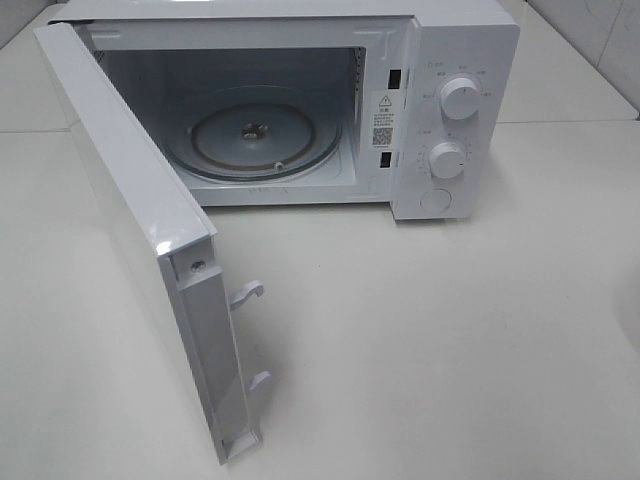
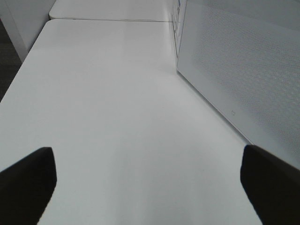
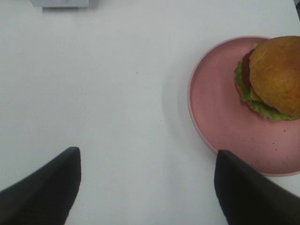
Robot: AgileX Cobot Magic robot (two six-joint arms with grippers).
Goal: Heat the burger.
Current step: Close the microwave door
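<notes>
Burger (image 3: 276, 75), with its tan-brown bun and green lettuce showing at the edge, sits on a pink plate (image 3: 220, 117) on the white table (image 3: 117, 103), and only the right wrist view shows it. It lies off to one side of the right gripper (image 3: 147, 187), beyond the tip of one dark finger (image 3: 248, 192) rather than between the two; the plate's rim comes close to that finger without visibly touching it. The right gripper's jaws stand spread apart over bare table and hold nothing. The left gripper (image 2: 150, 183) is likewise spread wide and empty, hovering over the tabletop beside the perforated face of the microwave door (image 2: 243, 70). The high exterior view shows neither gripper, burger nor plate; it alone shows the whole white microwave (image 1: 400, 110) with its door (image 1: 150, 250) swung fully open toward the camera. Inside the cavity lies a glass turntable (image 1: 255, 135) with nothing on it. Two round knobs (image 1: 458, 98) sit on the control panel.
</notes>
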